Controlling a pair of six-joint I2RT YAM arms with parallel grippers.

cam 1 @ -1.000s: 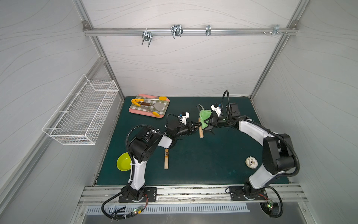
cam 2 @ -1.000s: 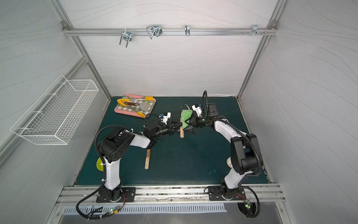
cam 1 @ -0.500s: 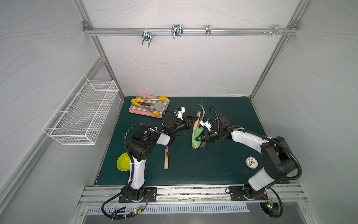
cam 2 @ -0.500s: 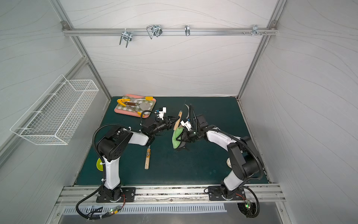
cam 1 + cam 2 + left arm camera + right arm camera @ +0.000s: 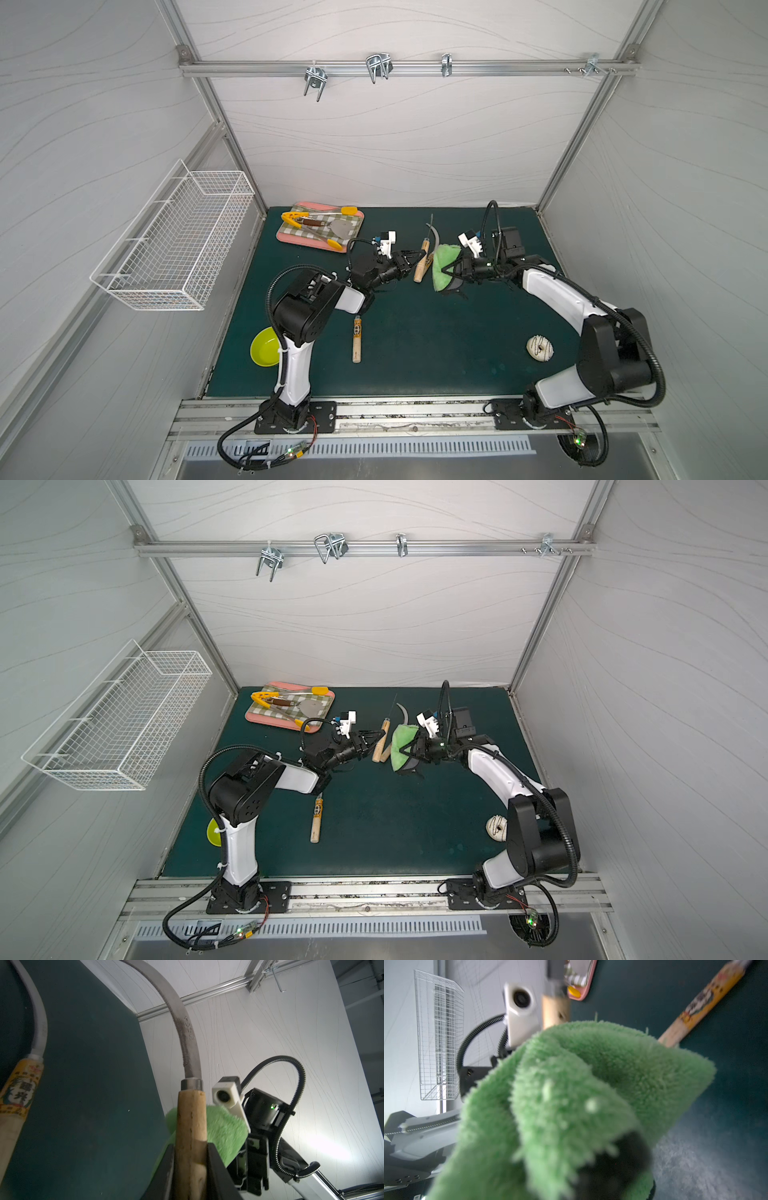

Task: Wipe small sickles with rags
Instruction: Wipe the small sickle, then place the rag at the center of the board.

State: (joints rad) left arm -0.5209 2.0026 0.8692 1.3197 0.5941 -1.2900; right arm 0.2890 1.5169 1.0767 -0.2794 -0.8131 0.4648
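Left gripper: closed narrow on the plain wooden handle of the held sickle, blade raised off the mat.
Long axis: from the grip toward the back wall, grey blade arcing beyond the ferrule.
Right gripper: pinched on the green rag, bunched just beside that handle and short of the blade. Probably to be carried outward along the curve.
Nearer arm for the wipe: right.
Labelled sickle: flat on the dark green mat, beside the held one.
Third sickle: by the left arm, well apart.
Room: white panelled enclosure, wire basket on a side wall.
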